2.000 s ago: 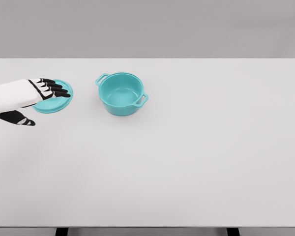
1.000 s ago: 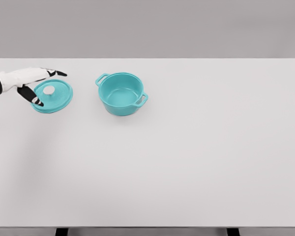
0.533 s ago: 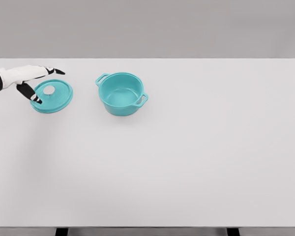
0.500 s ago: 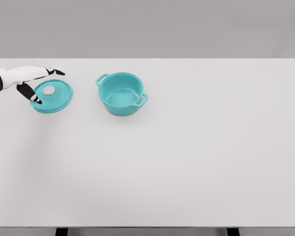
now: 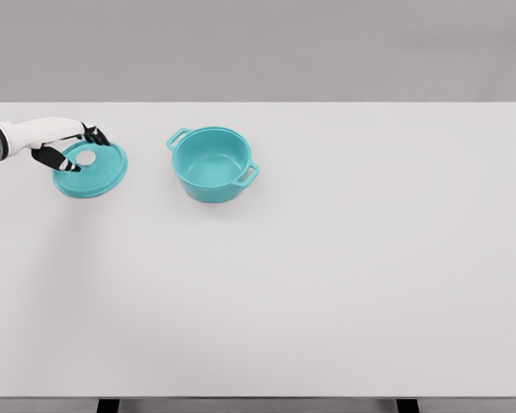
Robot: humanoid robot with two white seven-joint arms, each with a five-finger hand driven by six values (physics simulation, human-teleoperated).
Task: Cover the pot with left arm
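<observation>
A teal pot [image 5: 211,163] with two side handles stands open on the white table [image 5: 327,275], left of the middle at the back. Its teal lid [image 5: 93,174] lies flat on the table to the left of the pot, a white knob [image 5: 86,158] at its centre. My left hand [image 5: 85,151] reaches in from the left edge and sits over the lid. The black fingers [image 5: 95,135] curl behind the knob and the thumb [image 5: 67,164] closes on its near side. The lid still rests on the table. The right arm is out of view.
A gap about one handle's width separates the lid from the pot. The table's left edge runs just beyond the lid.
The left hand's fingers, stretched out straight past the lid's far rim before, have curled in, and the thumb has swung in toward the knob. Lid and pot have not moved.
</observation>
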